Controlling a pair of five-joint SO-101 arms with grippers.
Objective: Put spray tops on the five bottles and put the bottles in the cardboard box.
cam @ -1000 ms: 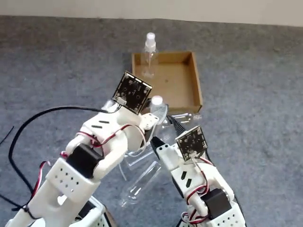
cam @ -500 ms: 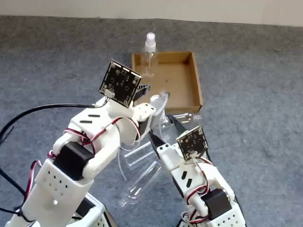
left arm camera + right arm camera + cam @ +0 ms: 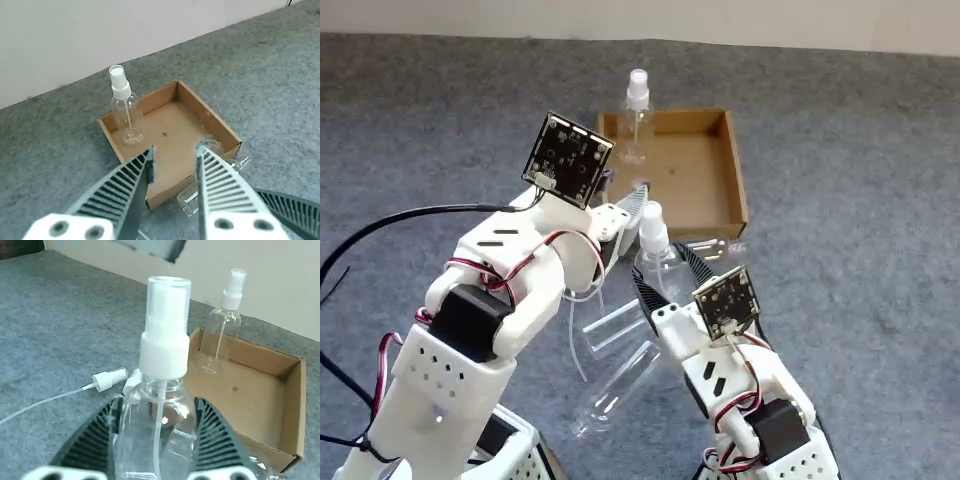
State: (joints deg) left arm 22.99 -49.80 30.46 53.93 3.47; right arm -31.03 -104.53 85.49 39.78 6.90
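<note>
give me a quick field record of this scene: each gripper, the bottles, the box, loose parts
left gripper: open, empty, above the box's near edge
right gripper: shut on held bottle, upright, spray top on
cardboard box: boxed bottle with spray top stands in a far corner
uncapped bottle: lying on the grey surface between the arms
loose spray top: on the grey surface, tube attached

The right gripper (image 3: 668,279) clasps an upright spray-topped bottle (image 3: 654,248); the cardboard box (image 3: 705,180) lies at its twelve o'clock.
</note>
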